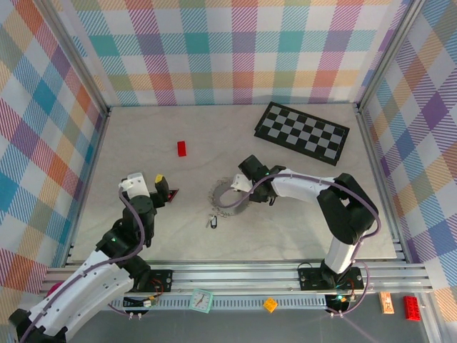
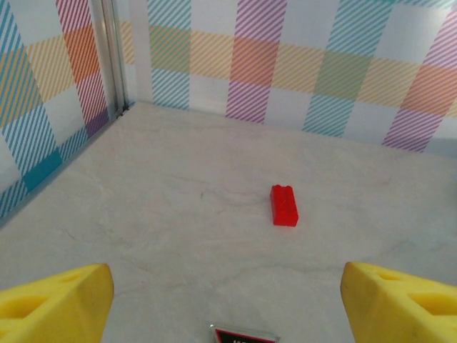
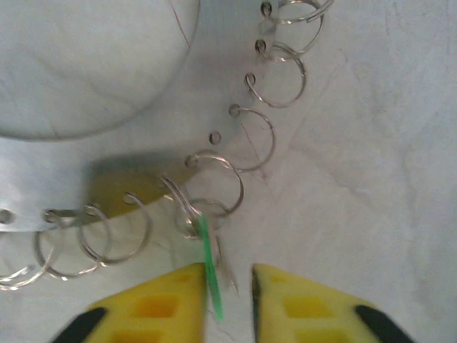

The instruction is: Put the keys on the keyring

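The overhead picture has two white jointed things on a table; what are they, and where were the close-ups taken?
Those are a robot's left arm and right arm, each ending in a two-fingered hand. The overhead camera looks down from behind them. Each close-up comes from a wrist camera, so the yellow shapes are that hand's own fingers. On the table lie a red brick, a chequered board, a black key and the keyring. The left hand is open and empty. The right hand is at the keyring, fingers slightly apart, a green key between them.

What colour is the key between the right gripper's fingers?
Light green key, clearest in the right wrist view.
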Action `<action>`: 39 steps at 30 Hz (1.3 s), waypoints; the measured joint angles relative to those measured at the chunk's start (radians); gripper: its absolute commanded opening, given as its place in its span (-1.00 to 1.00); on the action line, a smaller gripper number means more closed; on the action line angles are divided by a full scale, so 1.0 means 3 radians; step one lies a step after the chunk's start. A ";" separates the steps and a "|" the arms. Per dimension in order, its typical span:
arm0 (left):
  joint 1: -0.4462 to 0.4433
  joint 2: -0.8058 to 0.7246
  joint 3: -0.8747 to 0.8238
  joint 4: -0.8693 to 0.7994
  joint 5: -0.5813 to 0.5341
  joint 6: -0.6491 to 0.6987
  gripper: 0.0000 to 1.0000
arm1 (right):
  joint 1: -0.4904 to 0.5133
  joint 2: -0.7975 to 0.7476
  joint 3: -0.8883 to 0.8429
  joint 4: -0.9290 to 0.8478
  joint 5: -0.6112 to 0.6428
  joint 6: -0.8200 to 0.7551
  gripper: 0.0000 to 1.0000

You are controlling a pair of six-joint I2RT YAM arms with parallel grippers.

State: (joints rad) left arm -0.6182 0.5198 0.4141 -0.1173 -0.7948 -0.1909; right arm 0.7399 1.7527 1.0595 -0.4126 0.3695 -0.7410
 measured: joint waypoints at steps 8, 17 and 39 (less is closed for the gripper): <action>0.0167 0.0267 -0.0036 0.0037 0.0067 0.0116 1.00 | -0.0174 -0.0229 -0.0220 -0.0013 0.0155 -0.0141 -0.05; 0.0861 0.0884 -0.0065 0.0580 0.0534 0.0379 1.00 | -0.1511 -0.1657 -0.1179 0.1399 -0.0440 0.1306 0.05; 0.1633 0.3315 -0.0561 0.3619 0.1606 0.0632 1.00 | -0.2402 -0.0735 -0.2218 0.3995 -0.1209 0.2375 0.25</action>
State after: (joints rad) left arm -0.1284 1.5143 0.2459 0.9684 -0.3130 -0.0013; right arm 0.0193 1.5322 0.3943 0.7860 0.0067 -0.0284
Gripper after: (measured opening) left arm 0.996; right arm 0.618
